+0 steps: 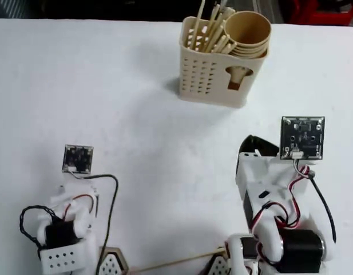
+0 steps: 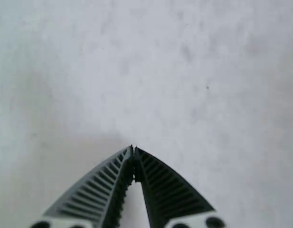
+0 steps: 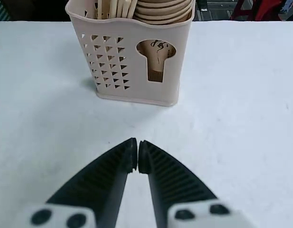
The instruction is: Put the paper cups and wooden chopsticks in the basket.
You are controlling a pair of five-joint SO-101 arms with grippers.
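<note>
- Beige perforated plastic basket (image 1: 200, 74) stands at the far side of the white tabletop (image 1: 107, 86).
- Stack of tan paper cups (image 1: 248, 30) sits in the basket's right-arm side, mouths up, stack axis roughly vertical.
- Bundle of pale wooden chopsticks (image 1: 211, 31) is in the other side. Long axes are near upright, and the tops lean toward the cups.
- Left tool (image 2: 133, 154): ribbed jaws meet at the tips, nothing held, bare tabletop below.
- Right tool (image 3: 137, 154): jaws closed tip to tip, empty, pointed at the basket and well apart from it.
- Thin wooden stick (image 1: 176, 262) lies flat at the near edge between the arm bases, with its long axis across the tabletop, slightly slanted. Probably a stray chopstick, can't confirm.
- If it is one, it's likely the last step: open the jaws, pinch mid-length across the axis, tilt upright and drop it among the chopsticks without hitting the rim.
</note>
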